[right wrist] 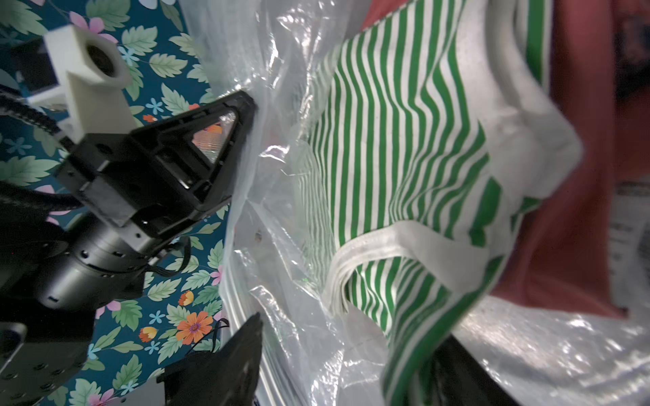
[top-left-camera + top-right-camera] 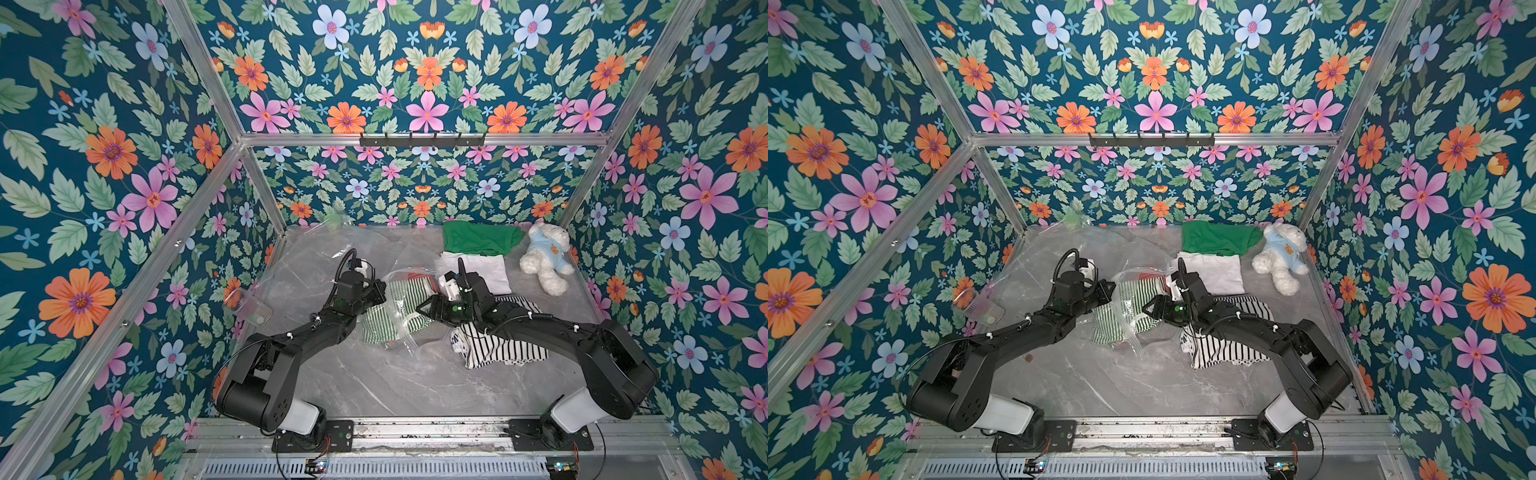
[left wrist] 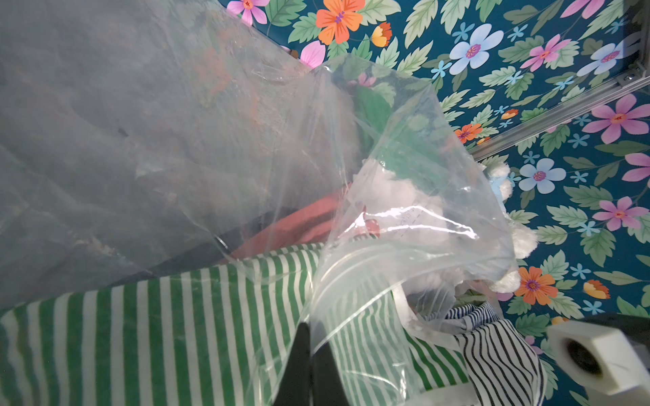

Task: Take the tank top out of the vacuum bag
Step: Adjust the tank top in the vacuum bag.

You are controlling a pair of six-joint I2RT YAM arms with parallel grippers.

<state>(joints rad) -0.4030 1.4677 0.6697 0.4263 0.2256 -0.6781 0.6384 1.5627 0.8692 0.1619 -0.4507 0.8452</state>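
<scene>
Evidently the vacuum bag (image 2: 407,266) sprawls over the marble tabletop (image 2: 374,386), its zip mouth raised near the middle so the contents can be reached. At that mouth lies the green-and-white striped tank top (image 1: 387,140), bunched over a red garment (image 1: 580,175). The left gripper (image 3: 309,351) is clamped on the bag's zip edge, probably to keep the mouth lifted and steady. The right gripper (image 2: 420,308) has its jaws spread around the tank top's hem, gripping nothing yet

tank top (image 1: 387,140) — partly veiled by vacuum bag (image 1: 281,105)
</scene>
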